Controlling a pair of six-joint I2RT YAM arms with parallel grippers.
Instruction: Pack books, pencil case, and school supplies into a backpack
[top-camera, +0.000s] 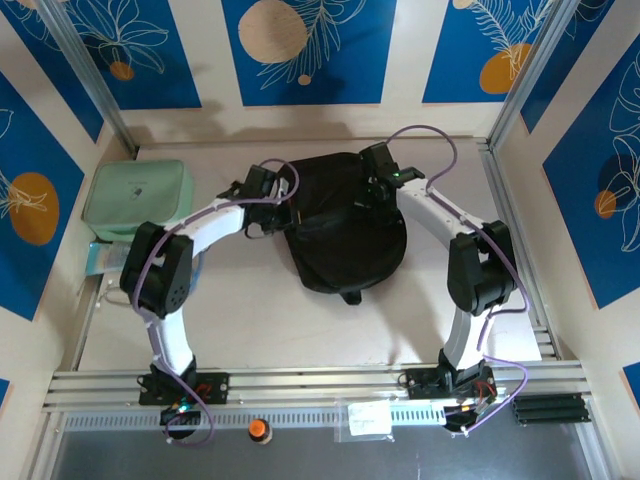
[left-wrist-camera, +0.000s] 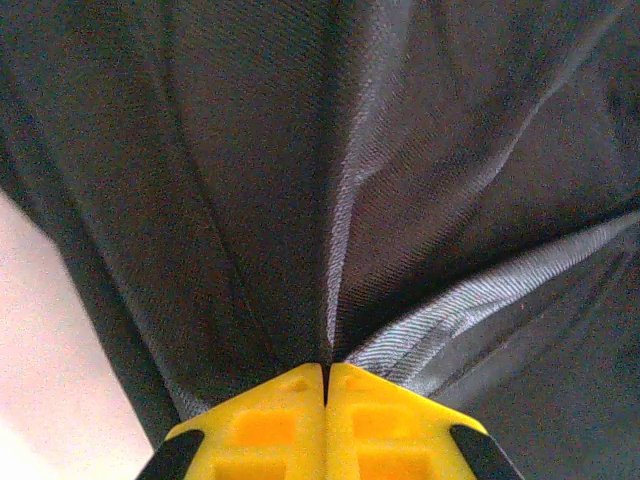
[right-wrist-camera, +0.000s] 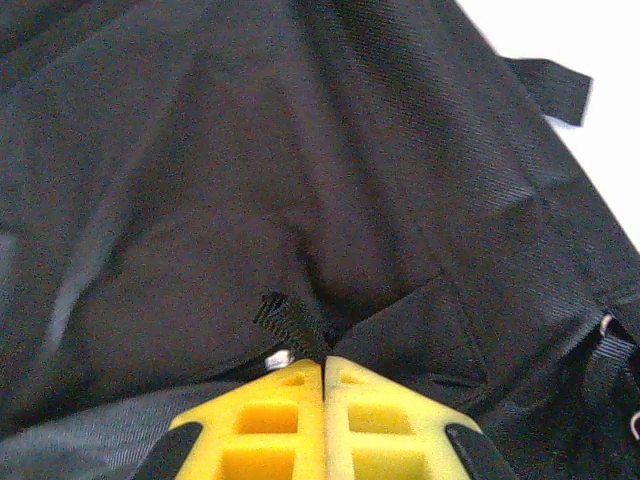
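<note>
Backpack (top-camera: 345, 235) sits mid-table, a bit toward 12 o'clock, with the mint-green case (top-camera: 135, 195) off at 10 o'clock. My left gripper (left-wrist-camera: 326, 378) is pinched tight on a fold of pack fabric at the pack's 9 o'clock edge. My right gripper (right-wrist-camera: 325, 368), at the pack's 1 o'clock, is clamped on what looks like a black webbing pull tab (right-wrist-camera: 290, 322). I read this as the opening step. Next, the right drags the tab along the zip line while the left anchors against it. The thin tab may slip.
</note>
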